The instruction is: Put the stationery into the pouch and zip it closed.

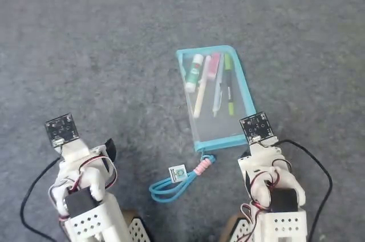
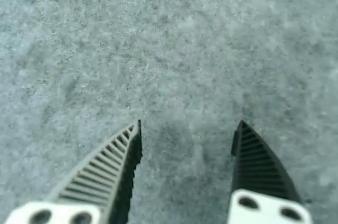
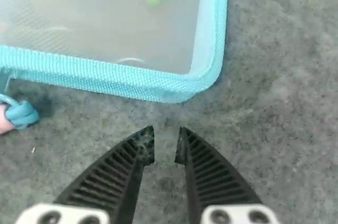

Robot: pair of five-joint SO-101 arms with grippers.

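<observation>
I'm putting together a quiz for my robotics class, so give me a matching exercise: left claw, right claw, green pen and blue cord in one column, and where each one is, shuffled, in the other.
Things:
1. left claw
2. right claw
3. green pen
4. blue cord

Places:
A. inside the pouch
B. above bare grey mat
C. looped on the mat, off the pouch's end nearest the arms
D. just off a corner of the pouch

Pairs: 1-B, 2-D, 3-A, 4-C.
</observation>
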